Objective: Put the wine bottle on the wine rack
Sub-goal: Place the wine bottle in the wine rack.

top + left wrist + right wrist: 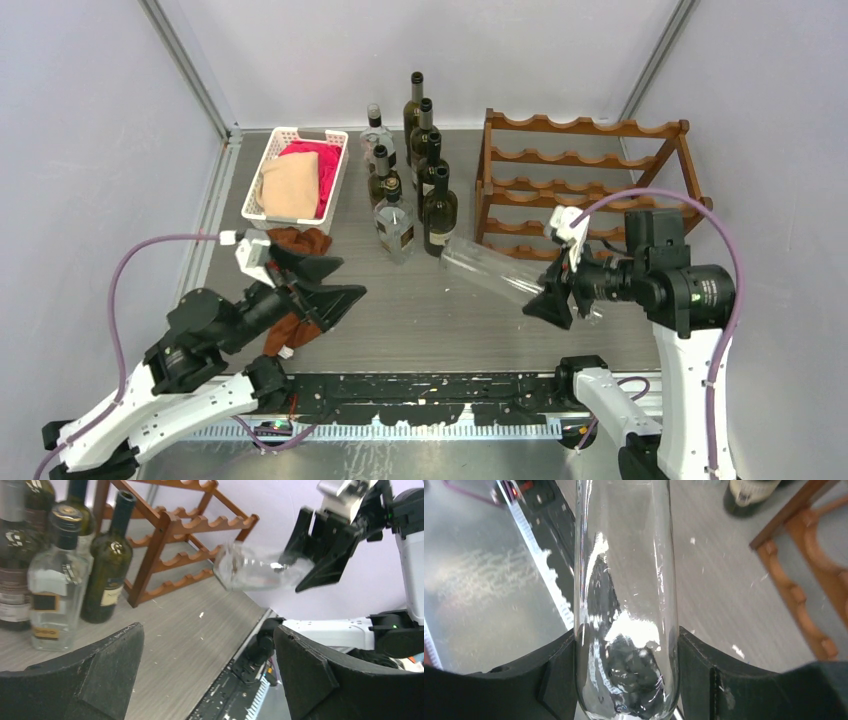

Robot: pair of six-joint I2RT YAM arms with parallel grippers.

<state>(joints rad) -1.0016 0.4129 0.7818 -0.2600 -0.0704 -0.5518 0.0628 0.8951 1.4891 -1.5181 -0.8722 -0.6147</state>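
Note:
A clear glass wine bottle hangs nearly level above the table, its far end pointing at the standing bottles. My right gripper is shut on its near end, one finger on each side of the glass. The reddish-brown wooden wine rack stands at the back right, just behind and to the right of the held bottle. My left gripper hovers open over the table's left side with nothing between its fingers.
Several dark and clear bottles stand upright left of the rack. A white slotted basket with cloths sits at the back left. A brown cloth lies under my left arm. The black front rail runs along the near edge.

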